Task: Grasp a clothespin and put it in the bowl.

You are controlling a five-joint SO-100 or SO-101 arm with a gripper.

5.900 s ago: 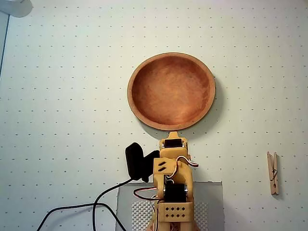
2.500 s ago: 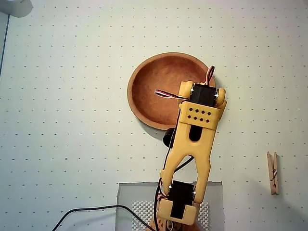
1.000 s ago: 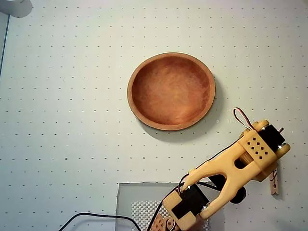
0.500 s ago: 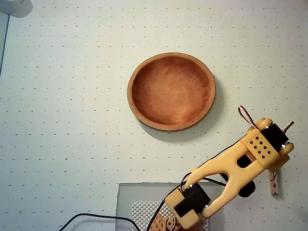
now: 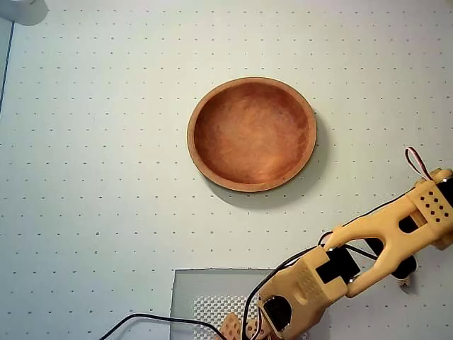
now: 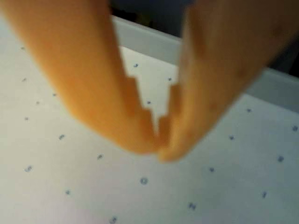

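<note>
White table (image 5: 92, 177) with a regular grid of small dark dots covers nearly all of the overhead view. A darker strip shows at the far left edge and a pale rounded thing (image 5: 21, 10) sits at the top left corner. A grey square mat (image 5: 205, 290) with a perforated patch lies at bottom centre under the arm's base; a black cable (image 5: 152, 320) trails off to the bottom left.

Bowl (image 5: 251, 134), reddish-brown wood with a lighter rim, sits upright near the centre, nothing in it, casting a soft shadow to its lower right.

Yellow arm (image 5: 368, 244) reaches from the base to the right edge, well apart from the bowl, a red and white wire looping at its far end. The clothespin (image 5: 405, 282) is almost wholly covered by the arm; only a small pale wood tip shows on the table just under the arm near the right edge.

Wrist view is blurred: the tool (image 6: 159, 147) hangs tip-down just above the dotted table, its two orange fingers (image 6: 107, 93) meeting at the tips, toothed inner edges gapped higher up, nothing between them. No clothespin visible there. A raised pale edge (image 6: 149, 42) of the table runs across the top, dark background behind it.
</note>
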